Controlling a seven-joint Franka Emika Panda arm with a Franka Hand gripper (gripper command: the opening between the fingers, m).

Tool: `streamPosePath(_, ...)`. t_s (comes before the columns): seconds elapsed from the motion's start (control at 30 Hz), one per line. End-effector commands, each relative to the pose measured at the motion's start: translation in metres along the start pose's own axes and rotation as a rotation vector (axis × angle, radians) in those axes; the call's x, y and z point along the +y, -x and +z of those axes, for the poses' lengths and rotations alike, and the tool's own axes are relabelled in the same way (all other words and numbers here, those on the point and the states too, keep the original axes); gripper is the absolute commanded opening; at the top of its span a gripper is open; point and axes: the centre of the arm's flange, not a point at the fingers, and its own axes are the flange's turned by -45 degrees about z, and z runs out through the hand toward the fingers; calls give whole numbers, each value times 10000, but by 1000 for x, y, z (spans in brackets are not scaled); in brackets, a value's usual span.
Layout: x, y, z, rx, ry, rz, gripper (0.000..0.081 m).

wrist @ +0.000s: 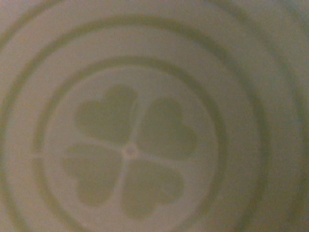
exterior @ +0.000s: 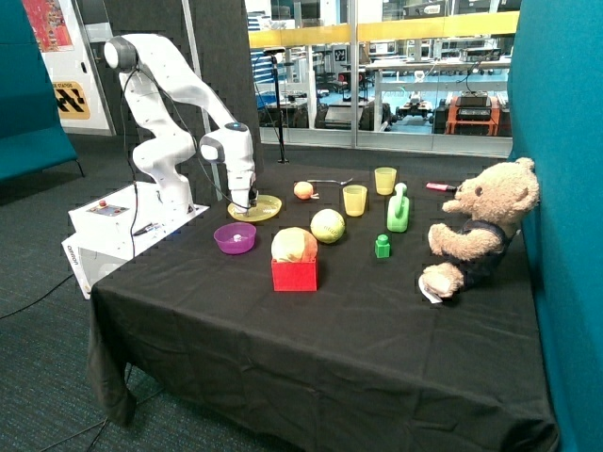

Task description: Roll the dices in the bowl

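Observation:
The small purple bowl (exterior: 235, 237) stands on the black tablecloth near the robot's end of the table. A faint pale spot shows inside it; I cannot make out the dices for sure. My gripper (exterior: 249, 207) is lowered onto the flat yellow plate (exterior: 268, 209) just behind the bowl, not over the bowl. The wrist view is filled by the plate's surface (wrist: 217, 72), with its rings and a four-leaf clover pattern, seen from very close. The dices do not show in that view.
Beside the bowl stands a red box (exterior: 294, 274) with a yellowish ball on it, then a yellow-green ball (exterior: 328, 226). Behind are a small fruit (exterior: 303, 190), two yellow cups (exterior: 354, 200), a green bottle (exterior: 399, 212) and a green block (exterior: 382, 247). A teddy bear (exterior: 476, 231) sits at the far end.

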Motion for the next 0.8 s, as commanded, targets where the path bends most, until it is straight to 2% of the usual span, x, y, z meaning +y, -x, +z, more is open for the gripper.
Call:
streamPosePath(0.0, 3, 5, 1, 8, 2, -37, 0)
streamPosePath(0.2, -1, 2, -4, 8, 2, -237, 0)
streamPosePath(0.3, -4, -8, -26, 8, 3, -641, 0)
streamPosePath(0.47, -7, -19, -50, 8, 3, -751, 0)
streamPosePath(0.67, -16, -36, -90, 8, 3, -901, 0)
streamPosePath(0.77, -19, -40, -100, 8, 3, -915, 0)
